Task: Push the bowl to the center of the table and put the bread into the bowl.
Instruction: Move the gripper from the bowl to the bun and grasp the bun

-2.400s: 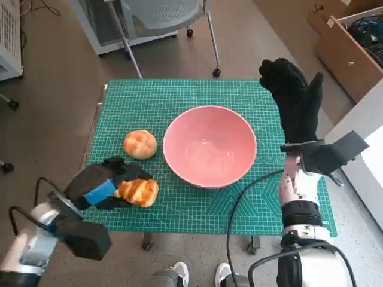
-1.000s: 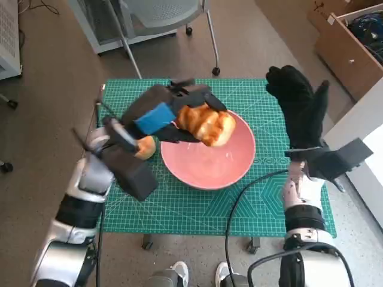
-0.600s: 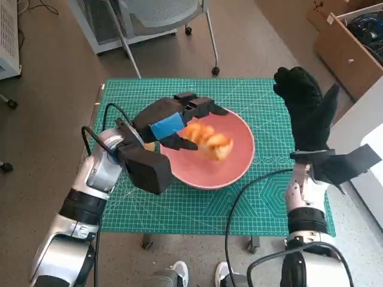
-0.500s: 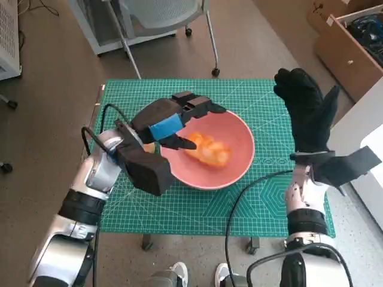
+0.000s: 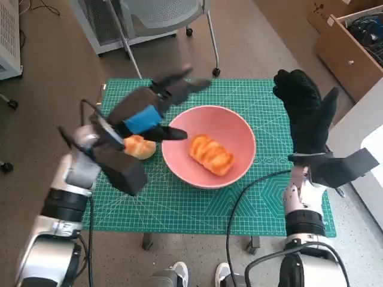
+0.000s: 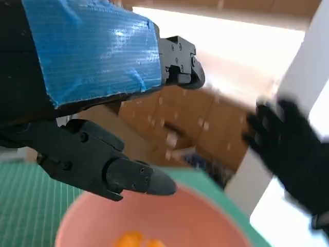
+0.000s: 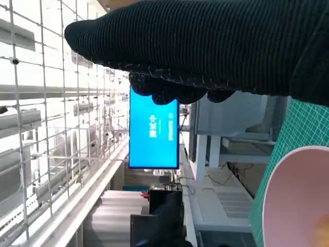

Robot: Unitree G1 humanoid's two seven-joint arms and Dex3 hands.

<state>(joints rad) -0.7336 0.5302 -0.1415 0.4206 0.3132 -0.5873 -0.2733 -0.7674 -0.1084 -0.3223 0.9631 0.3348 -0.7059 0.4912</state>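
The pink bowl point(image 5: 209, 146) stands near the middle of the green mat. A golden ridged bread point(image 5: 210, 154) lies inside it. A round bun point(image 5: 140, 146) sits on the mat just left of the bowl, partly hidden by my left hand. My left hand point(image 5: 152, 107) hovers over the bowl's left rim with its fingers spread and nothing in them. In the left wrist view the left hand point(image 6: 97, 98) is above the bowl point(image 6: 154, 218), where a bit of bread point(image 6: 134, 240) shows. My right hand point(image 5: 305, 110) is raised at the mat's right edge, fingers up, holding nothing.
The green cutting mat point(image 5: 179, 203) covers the small table. A chair's legs point(image 5: 212, 54) stand behind the table. A wooden box point(image 5: 350, 42) with cables is at the far right. A white surface point(image 5: 365, 149) lies right of the table.
My left hand carried the ridged bread from the mat's front left over the bowl and let it go. The bread now lies in the bowl, and the hand has drawn back to the left, fingers spread.
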